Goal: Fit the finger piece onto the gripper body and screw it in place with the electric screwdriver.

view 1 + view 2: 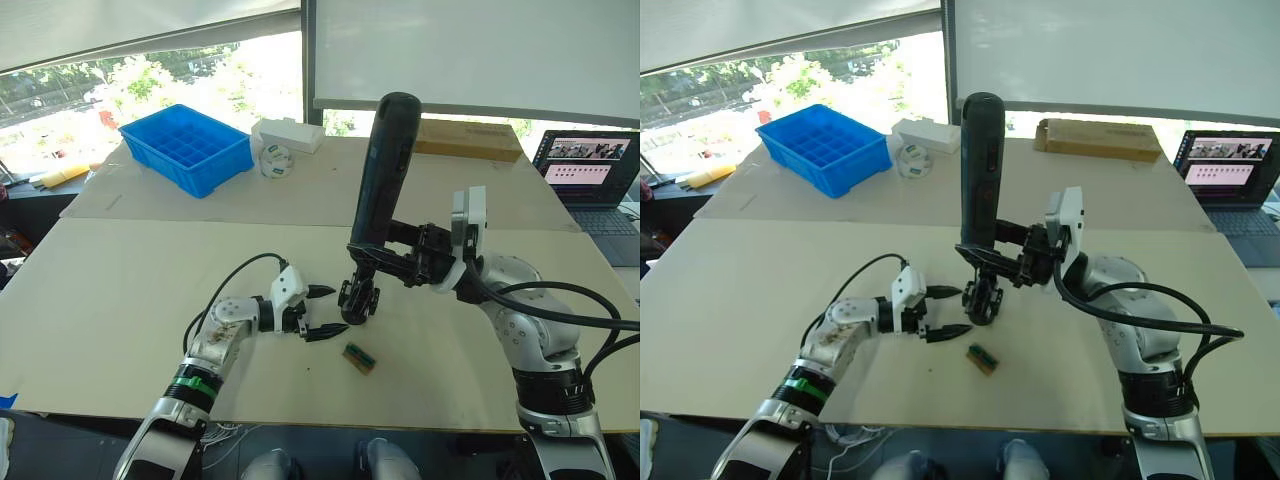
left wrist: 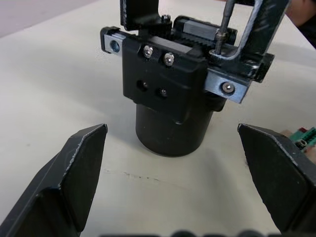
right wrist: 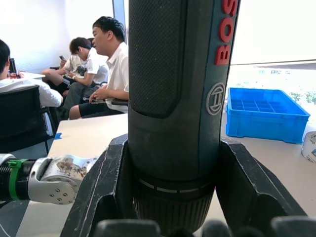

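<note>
The gripper body (image 1: 358,300) is a small black assembly on a round base, standing mid-table. My left gripper (image 1: 320,312) is open just to its left, with one fingertip (image 2: 81,163) on each side of the body (image 2: 170,94) and not touching it. My right gripper (image 1: 388,260) is shut on the lower end of the electric screwdriver (image 1: 385,170), which stands upright over the body. Its thin bit (image 2: 224,19) comes down onto the body's top. I cannot tell the finger piece apart from the black parts on the body.
A small green-and-brown block (image 1: 359,358) lies just in front of the body. At the back are a blue bin (image 1: 188,147), a white box (image 1: 290,133), a tape roll (image 1: 272,160) and a cardboard box (image 1: 468,140). A laptop (image 1: 590,175) stands far right. People (image 3: 106,74) sit beyond the table.
</note>
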